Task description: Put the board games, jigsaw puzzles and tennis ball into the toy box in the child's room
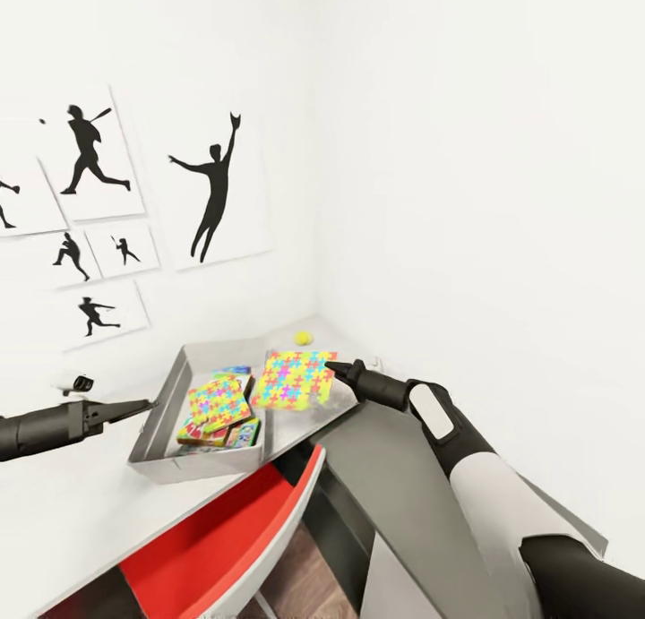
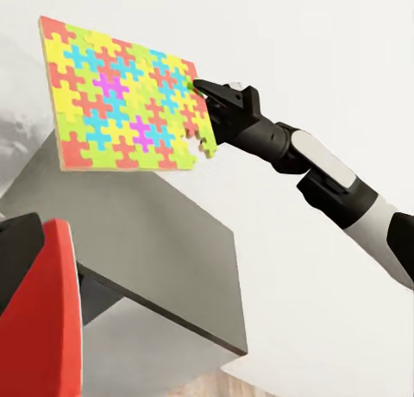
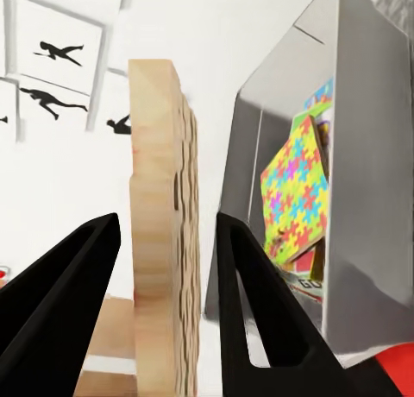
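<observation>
While the right end effector [image 1: 333, 367] pinches a jigsaw puzzle [image 1: 294, 379] by its edge, lifted just beside the toy box [image 1: 161, 422] on the desk [image 1: 72, 511], a 2nd puzzle [image 1: 218, 402] lies inside w/ board games [image 1: 219, 434]. Tennis ball [image 1: 304, 338] sits behind, near the wall. Left end effector [image 1: 143, 406] hovers at the box's rim, wide open.

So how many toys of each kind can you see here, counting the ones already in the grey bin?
Jigsaw puzzles: 2, one held by the right gripper at, one in the toy box at.
Board games: at least 2 box edges show under that puzzle; the exact count is hidden.
Tennis balls: 1, on the table.
Total: at least 5.
</observation>
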